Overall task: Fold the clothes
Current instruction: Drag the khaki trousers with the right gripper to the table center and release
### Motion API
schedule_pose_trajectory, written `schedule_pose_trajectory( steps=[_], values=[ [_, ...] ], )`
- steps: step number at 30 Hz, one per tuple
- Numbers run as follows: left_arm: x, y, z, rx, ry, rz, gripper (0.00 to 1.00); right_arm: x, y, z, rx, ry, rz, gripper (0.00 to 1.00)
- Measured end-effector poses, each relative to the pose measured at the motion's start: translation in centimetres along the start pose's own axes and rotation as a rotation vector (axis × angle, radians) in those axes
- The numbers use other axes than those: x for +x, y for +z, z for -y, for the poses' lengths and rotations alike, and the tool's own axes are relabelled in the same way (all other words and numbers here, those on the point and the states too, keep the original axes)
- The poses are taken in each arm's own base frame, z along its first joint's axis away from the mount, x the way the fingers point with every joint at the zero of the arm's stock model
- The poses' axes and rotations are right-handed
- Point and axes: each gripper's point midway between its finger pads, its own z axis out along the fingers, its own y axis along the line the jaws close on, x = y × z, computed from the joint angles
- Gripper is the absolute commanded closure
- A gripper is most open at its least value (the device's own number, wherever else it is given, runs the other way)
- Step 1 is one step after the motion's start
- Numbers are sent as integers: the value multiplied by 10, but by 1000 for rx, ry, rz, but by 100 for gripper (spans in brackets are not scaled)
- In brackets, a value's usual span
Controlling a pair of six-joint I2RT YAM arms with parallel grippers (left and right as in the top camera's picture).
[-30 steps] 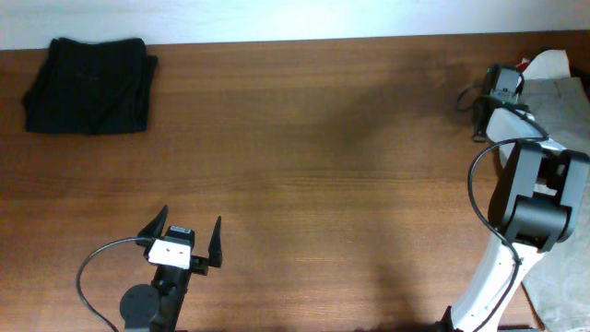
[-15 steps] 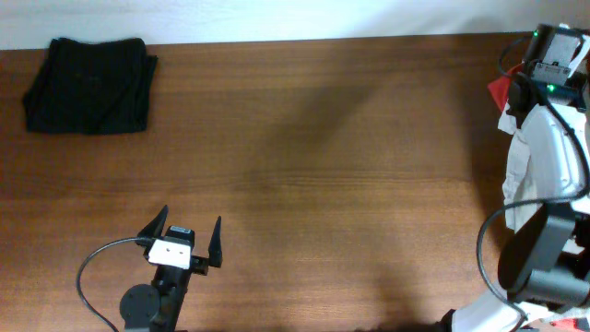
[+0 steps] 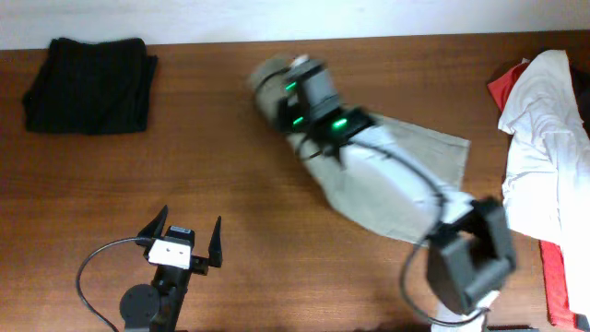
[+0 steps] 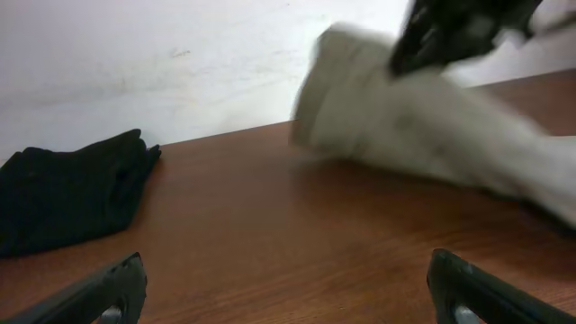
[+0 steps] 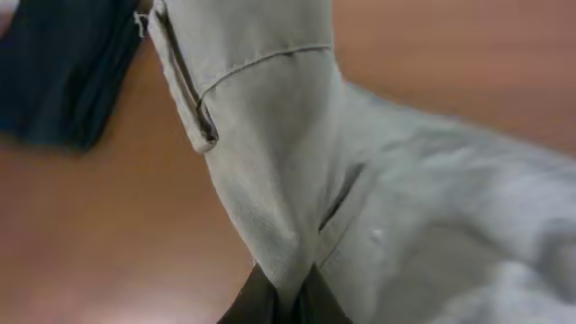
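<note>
My right gripper point(image 3: 293, 90) is shut on a khaki-beige garment point(image 3: 406, 175) and holds its bunched end above the table's middle back. The cloth trails right and forward over the table. In the right wrist view the fabric point(image 5: 270, 180) is pinched between the fingers point(image 5: 286, 301), with a seam and pocket edge showing. The left wrist view shows the same garment point(image 4: 423, 117) blurred at the upper right. A folded black garment point(image 3: 89, 83) lies at the back left and also shows in the left wrist view point(image 4: 63, 193). My left gripper point(image 3: 182, 238) is open and empty near the front left.
A pile of white clothes point(image 3: 544, 129) with red fabric point(image 3: 558, 281) under it lies at the right edge. The wooden table point(image 3: 184, 166) ends at a white wall point(image 4: 180, 63) at the back.
My right arm has swung from the pile at the right edge to the table's middle back, dragging the khaki garment out across the table. The left arm has not moved.
</note>
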Motion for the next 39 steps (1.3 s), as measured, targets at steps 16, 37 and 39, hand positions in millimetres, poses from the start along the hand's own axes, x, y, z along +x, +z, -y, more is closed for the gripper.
schedule_pose_trajectory(
  steps=[16,37,39],
  values=[
    [0,0,0,0,0,0,1,-5,14,5,-79,-4,-18,96],
    [0,0,0,0,0,0,1,165,91,-97,-458,133,-516,96],
    [0,0,0,0,0,0,1,177,86,-111,-478,117,-544,96]
  ],
)
